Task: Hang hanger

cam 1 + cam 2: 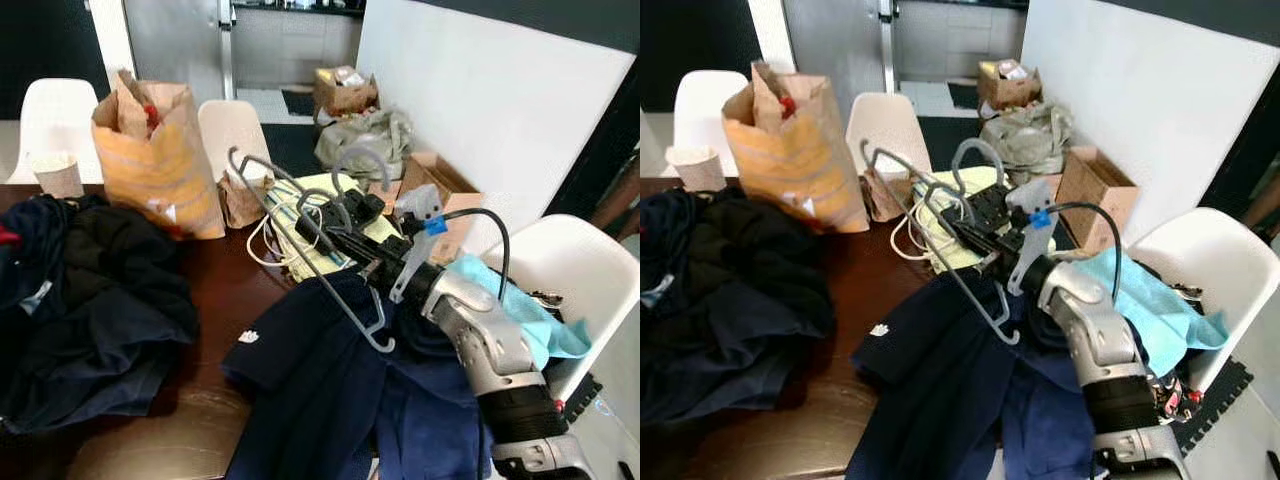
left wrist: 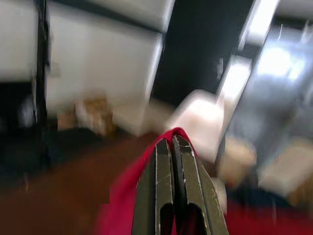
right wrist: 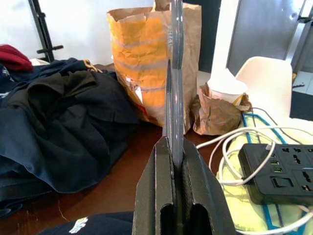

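Observation:
My right gripper (image 1: 322,233) is shut on a grey hanger (image 1: 300,248) and holds it tilted above the dark wooden table (image 1: 215,290). The hanger's hook points up toward the far side, and its lower end hangs over a navy garment (image 1: 330,390) spread on the table's near edge. In the right wrist view the hanger's (image 3: 175,73) thin edge rises from between the closed fingers (image 3: 151,196). In the blurred left wrist view, my left gripper (image 2: 171,143) is shut with a red cloth (image 2: 122,200) pinched at its tips.
A brown paper bag (image 1: 160,160) and a small crumpled bag (image 3: 217,115) stand on the table. A pile of dark clothes (image 1: 90,290) covers the left. A black power strip (image 3: 279,178) with white cable lies under the gripper. A white chair (image 1: 585,265) with a teal cloth (image 1: 520,315) stands at the right.

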### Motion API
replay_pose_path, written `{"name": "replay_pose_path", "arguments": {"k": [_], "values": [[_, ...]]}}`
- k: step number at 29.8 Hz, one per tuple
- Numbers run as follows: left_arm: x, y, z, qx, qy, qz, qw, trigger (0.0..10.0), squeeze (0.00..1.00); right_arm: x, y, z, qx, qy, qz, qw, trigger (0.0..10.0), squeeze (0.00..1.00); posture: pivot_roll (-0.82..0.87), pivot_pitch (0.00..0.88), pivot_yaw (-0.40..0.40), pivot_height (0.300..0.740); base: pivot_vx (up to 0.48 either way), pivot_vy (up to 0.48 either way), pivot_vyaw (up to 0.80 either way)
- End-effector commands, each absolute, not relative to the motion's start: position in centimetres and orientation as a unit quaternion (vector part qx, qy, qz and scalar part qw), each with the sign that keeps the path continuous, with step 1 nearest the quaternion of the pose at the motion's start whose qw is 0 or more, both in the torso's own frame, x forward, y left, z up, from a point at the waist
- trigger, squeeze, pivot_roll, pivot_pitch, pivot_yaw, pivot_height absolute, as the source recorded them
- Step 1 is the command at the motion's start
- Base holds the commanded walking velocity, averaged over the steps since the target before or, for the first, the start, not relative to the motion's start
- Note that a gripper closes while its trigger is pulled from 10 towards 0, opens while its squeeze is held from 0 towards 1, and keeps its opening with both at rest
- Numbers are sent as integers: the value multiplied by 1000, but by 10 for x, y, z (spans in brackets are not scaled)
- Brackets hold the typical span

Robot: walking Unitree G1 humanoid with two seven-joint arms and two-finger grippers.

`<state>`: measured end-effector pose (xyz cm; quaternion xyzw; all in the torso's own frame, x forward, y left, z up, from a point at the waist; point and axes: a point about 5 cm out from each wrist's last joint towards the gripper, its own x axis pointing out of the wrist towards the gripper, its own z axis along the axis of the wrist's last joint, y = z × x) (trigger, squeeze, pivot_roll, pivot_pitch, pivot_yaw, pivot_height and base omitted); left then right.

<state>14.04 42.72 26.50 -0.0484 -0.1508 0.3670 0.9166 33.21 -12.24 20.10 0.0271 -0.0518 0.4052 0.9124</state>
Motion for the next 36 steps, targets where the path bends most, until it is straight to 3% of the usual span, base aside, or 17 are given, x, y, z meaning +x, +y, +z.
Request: {"name": "replay_pose_path", "arguments": {"k": [1,2,4,5,6,7,8,13,14,15,23,27,31,36], "values": [[150,423,242,-70,-104,354,927,3255,0,333,-125,203,20,-51,403,914,10000,0,39,0,-61,740,0,0,0],[156,419,222,-79,-62,352,931,4471,0,333,-125,203,19,-50,403,914,10000,0,37,0,-60,740,0,0,0],[156,419,222,-79,-62,352,931,4471,0,333,-125,203,19,-50,403,914,10000,0,37,0,-60,740,0,0,0],[159,417,207,-90,-27,356,930,7255,0,332,-126,203,17,-50,402,914,10000,0,36,0,-59,740,0,0,0],[161,417,196,-94,-2,365,926,8863,0,332,-126,202,16,-49,401,915,10000,0,35,0,-58,740,0,0,0],[161,417,196,-94,-2,365,926,8863,0,332,-126,202,16,-49,401,915,10000,0,35,0,-58,740,0,0,0],[162,417,189,-97,13,369,924,9843,0,331,-127,202,14,-48,401,915,10000,0,32,0,-57,740,0,0,0],[168,414,190,-92,10,364,927,10000,0,331,-128,201,12,-47,400,915,10000,0,30,0,-55,740,0,0,0],[169,413,193,-87,2,361,929,10000,408,331,-128,201,11,-46,399,916,10000,0,30,0,-55,740,0,0,0],[167,415,198,-76,-5,364,928,10000,1000,331,-128,201,11,-46,399,916,10000,0,30,0,-55,740,0,0,0],[156,425,221,-29,-43,397,916,10000,1000,331,-128,201,10,-46,398,916,10000,0,32,0,-58,740,0,0,0],[139,432,258,-6,-116,438,892,10000,1000,331,-127,201,8,-45,401,915,10000,0,39,0,-60,740,0,0,0],[139,427,270,3,-136,432,892,10000,1000,331,-127,200,8,-45,403,914,10000,0,41,0,-61,740,0,0,0],[151,408,271,25,-137,384,913,10000,1000,331,-127,201,6,-45,403,914,10000,0,38,0,-65,740,0,0,0]]}}
